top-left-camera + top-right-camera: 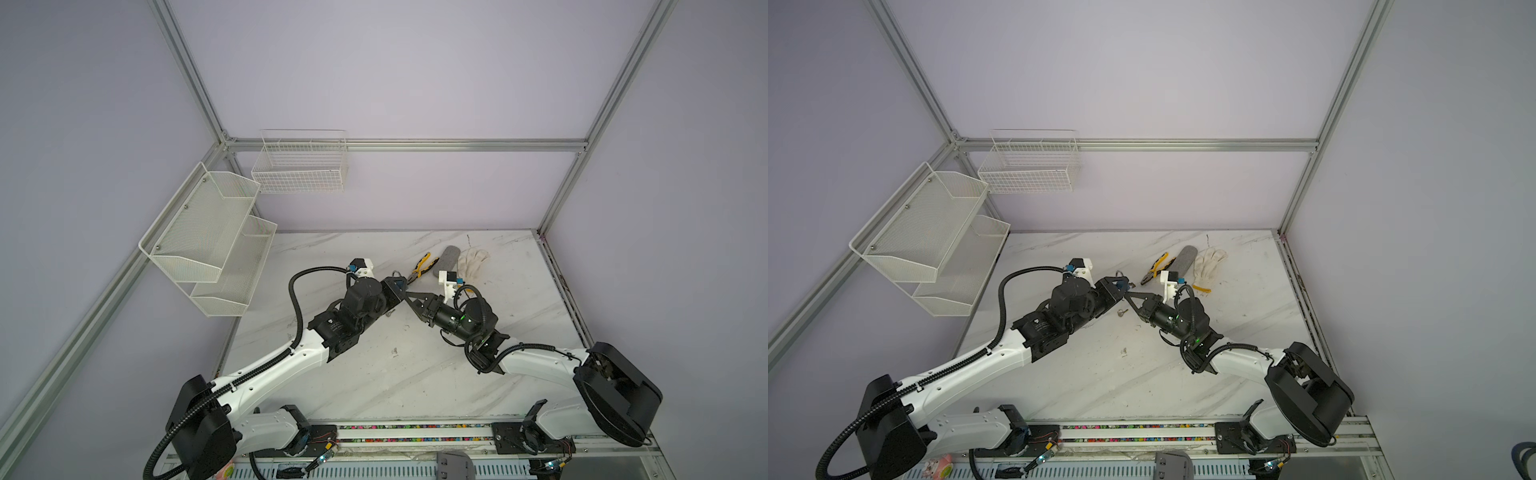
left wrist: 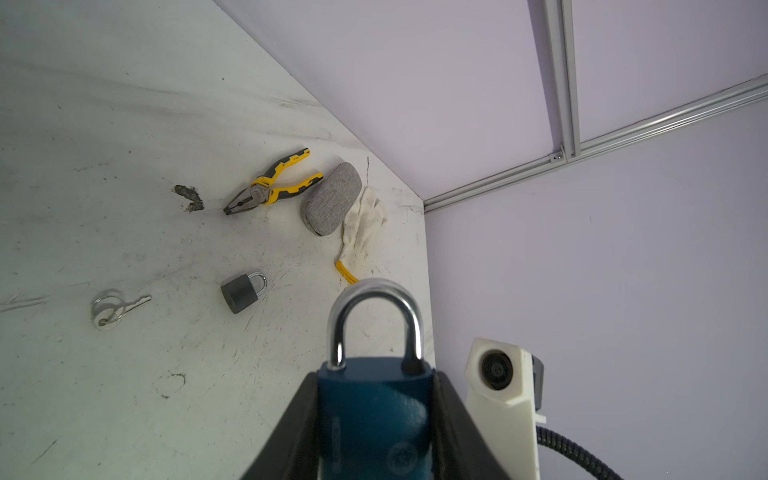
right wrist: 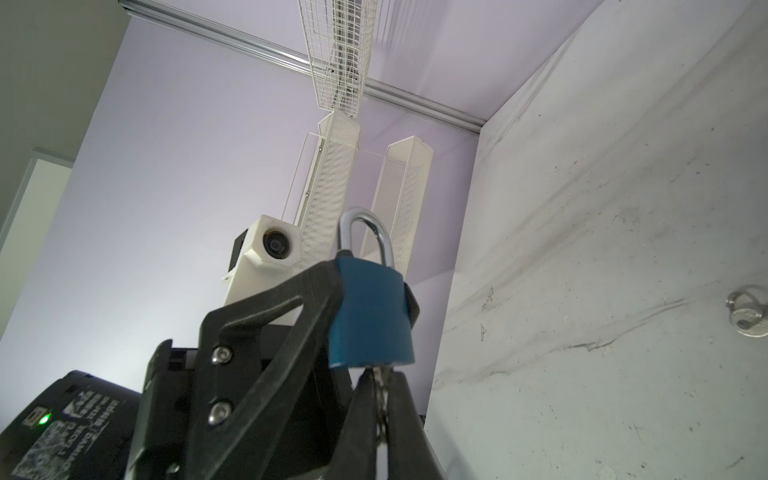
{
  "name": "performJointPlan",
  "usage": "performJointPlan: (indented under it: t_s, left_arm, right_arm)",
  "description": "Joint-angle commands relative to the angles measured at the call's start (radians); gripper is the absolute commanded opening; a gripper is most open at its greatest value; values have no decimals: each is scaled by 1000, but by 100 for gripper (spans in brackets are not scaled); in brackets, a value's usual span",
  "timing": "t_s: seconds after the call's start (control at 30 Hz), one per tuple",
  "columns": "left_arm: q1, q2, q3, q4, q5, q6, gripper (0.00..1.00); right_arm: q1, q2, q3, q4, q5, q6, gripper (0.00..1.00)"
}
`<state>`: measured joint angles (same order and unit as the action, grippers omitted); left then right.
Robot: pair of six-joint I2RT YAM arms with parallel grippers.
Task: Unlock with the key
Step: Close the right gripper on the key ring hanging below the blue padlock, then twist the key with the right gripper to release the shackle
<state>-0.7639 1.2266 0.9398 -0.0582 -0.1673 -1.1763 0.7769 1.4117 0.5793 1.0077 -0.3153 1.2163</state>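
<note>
Blue padlock [image 2: 374, 415] gripped by its sides in left tool [image 2: 374, 386], jaws part-open around it, above mid desk [image 2: 124, 124].
Right tool [image 3: 381, 376] pinched tight on key [image 3: 379, 392] at lock's underside; blade and keyway hidden. Desk scuffed white marble-look, lilac walls [image 1: 415, 83], aluminium frame [image 1: 407, 144].

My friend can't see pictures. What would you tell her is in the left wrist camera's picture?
The left gripper holds a blue padlock between its black jaws, silver shackle shut. Beyond it on the white table lie a grey padlock, a key on a ring, yellow pliers, a grey case and a white glove.
</note>
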Motion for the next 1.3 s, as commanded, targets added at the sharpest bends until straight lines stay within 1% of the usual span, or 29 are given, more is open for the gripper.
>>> performJointPlan:
  t_s: [0.0,0.13,0.3,0.5,0.63,0.7,0.83,1.1,1.13,1.27]
  left_arm:
    - [-24,14,-17,137,173,-63,0]
    - [-23,15,-25,169,166,-66,0]
    - [-21,19,-21,218,205,-92,0]
    - [-21,14,-32,270,225,-134,0]
    - [-21,10,-25,258,227,-133,0]
    - [-21,5,-18,235,218,-117,0]
    - [-21,-9,5,149,169,-55,0]
    - [-21,-56,16,15,42,79,0]
    - [-21,-62,19,-5,25,89,0]
    - [-20,-89,17,-62,-26,142,0]
  right_arm:
    - [26,12,15,140,-113,60,0]
    - [25,28,13,144,-113,85,0]
    - [25,48,7,194,-121,122,0]
    - [25,59,13,203,-126,143,0]
    - [25,66,10,198,-128,148,0]
    - [25,61,15,163,-125,123,0]
    - [25,36,51,4,-107,18,0]
    - [25,-2,88,-204,-45,-145,0]
    - [26,-3,87,-214,-39,-155,1]
    - [25,-6,84,-232,-33,-176,14]
